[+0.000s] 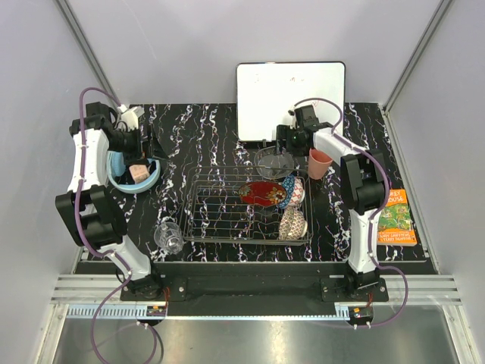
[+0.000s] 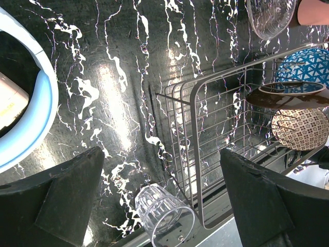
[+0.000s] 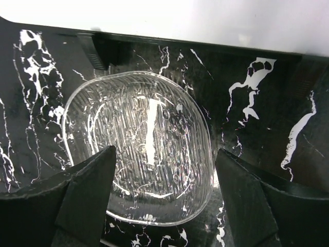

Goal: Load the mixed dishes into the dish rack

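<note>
Your right gripper point(image 3: 165, 203) hovers over the clear glass bowl point(image 3: 138, 149), fingers spread wide. The bowl sits at the dish rack's point(image 1: 220, 214) 1 o'clock. Your left gripper point(image 2: 162, 193) is wide and empty, and the small clear glass point(image 1: 168, 235) stands at the rack's 8 o'clock.

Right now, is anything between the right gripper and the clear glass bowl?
Nothing visible stands between them. The right gripper hangs open over the clear glass bowl, with the rack and the white board close around the bowl. The pink cup stands off to one side, not in the way.
</note>
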